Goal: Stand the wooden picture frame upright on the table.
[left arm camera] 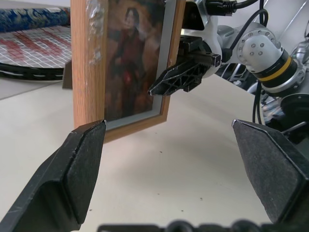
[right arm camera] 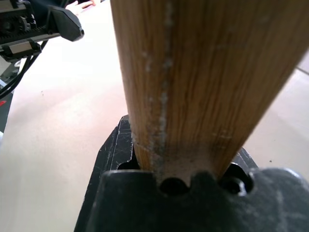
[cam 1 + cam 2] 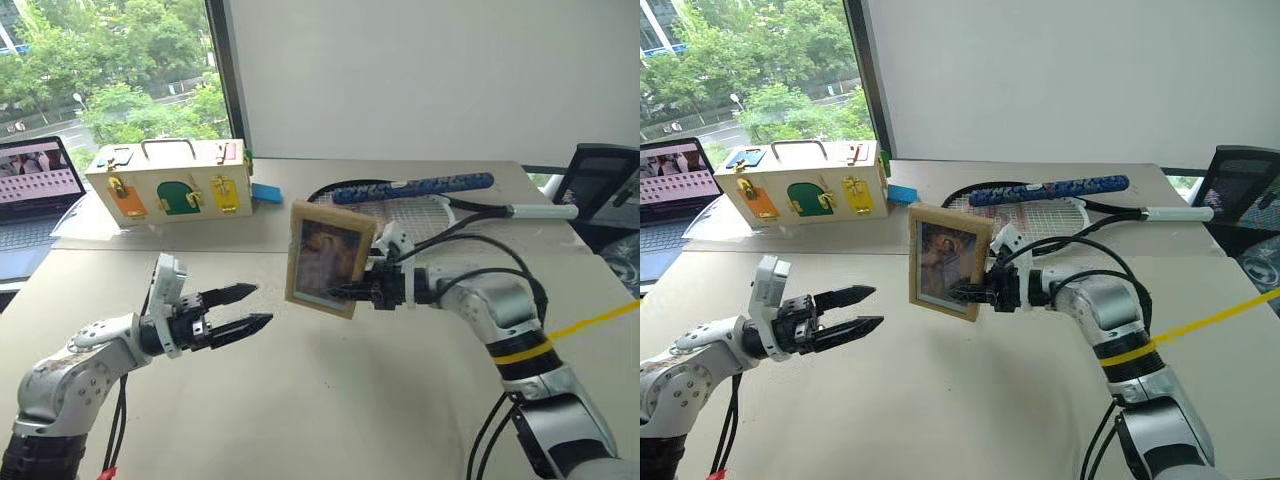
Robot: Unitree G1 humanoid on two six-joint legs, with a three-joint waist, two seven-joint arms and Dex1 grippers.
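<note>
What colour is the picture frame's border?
Light wood picture frame, clearest in the left wrist view.

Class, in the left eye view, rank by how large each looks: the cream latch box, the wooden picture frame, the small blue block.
1. Cream latch box, largest.
2. Wooden picture frame, though nearness to the camera enlarges it.
3. Blue block, clearly smallest.

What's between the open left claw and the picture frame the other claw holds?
Nothing: only bare table separates the left gripper from the wooden picture frame, seen in the eye views.
</note>
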